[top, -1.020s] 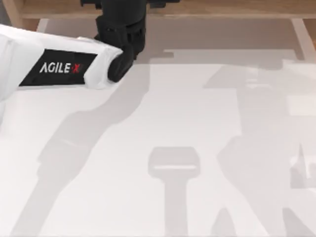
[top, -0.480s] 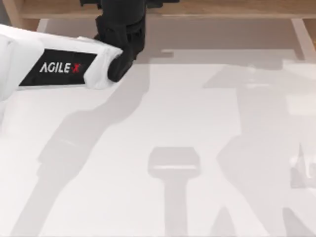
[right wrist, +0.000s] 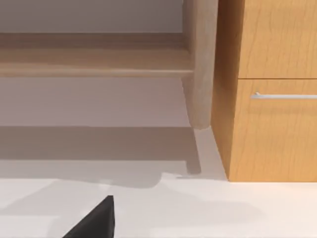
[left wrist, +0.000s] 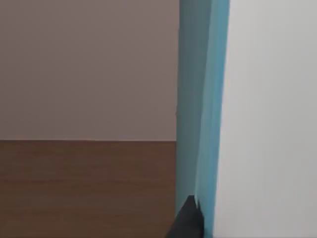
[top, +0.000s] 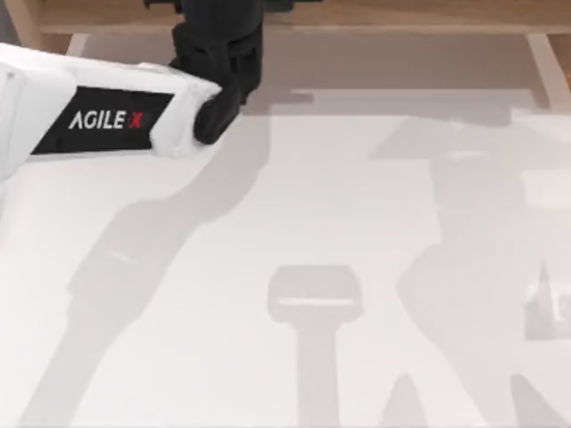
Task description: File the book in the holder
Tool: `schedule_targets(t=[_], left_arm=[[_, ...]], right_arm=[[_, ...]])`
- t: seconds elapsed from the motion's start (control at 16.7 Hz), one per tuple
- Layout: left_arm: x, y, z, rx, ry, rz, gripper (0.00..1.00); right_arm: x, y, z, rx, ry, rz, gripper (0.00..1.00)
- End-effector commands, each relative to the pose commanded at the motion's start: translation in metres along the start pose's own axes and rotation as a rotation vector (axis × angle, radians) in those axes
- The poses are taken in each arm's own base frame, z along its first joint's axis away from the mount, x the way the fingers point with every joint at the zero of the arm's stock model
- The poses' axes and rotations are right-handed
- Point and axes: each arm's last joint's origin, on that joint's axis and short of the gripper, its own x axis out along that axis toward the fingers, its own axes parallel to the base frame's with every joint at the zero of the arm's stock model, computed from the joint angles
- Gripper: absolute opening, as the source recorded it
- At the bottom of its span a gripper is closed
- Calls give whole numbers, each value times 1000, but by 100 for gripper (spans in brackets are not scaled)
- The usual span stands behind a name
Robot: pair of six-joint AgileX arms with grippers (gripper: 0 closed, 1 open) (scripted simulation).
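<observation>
The book shows close up in the left wrist view as a teal-blue edge [left wrist: 200, 114] next to a broad white face [left wrist: 270, 119], standing upright. One dark fingertip [left wrist: 187, 222] of my left gripper lies against the teal edge, and the gripper looks shut on the book. From above, my left gripper [top: 219, 40] is a black mass at the table's far edge, left of centre, reaching under a wooden ledge [top: 401, 13]. The holder is out of view. A dark part of my right gripper [right wrist: 94, 220] hangs over the white table.
A wooden cabinet [right wrist: 267, 44] with a drawer and metal handle [right wrist: 285, 95] stands ahead of the right wrist camera, beside a low wooden shelf [right wrist: 94, 62]. Brown wood [left wrist: 84, 188] and a plain wall lie beyond the book. Arm shadows cross the white table [top: 294, 223].
My left arm has edged slightly to the left and toward the far edge. Nothing else has visibly moved.
</observation>
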Motion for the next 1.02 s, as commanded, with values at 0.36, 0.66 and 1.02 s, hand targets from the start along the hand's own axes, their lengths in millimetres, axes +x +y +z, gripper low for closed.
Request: schedule_targets(t=[0.36, 0.66, 1.02], left_arm=[[0, 0, 9, 0, 0, 0, 0], [-6, 4, 13, 40, 2, -32, 0], [-41, 44, 33, 289, 30, -192, 0]], right_arm=[[0, 0, 0, 0, 0, 0, 100], [0, 0, 0, 0, 0, 0, 100], [0, 0, 0, 0, 0, 0, 100]])
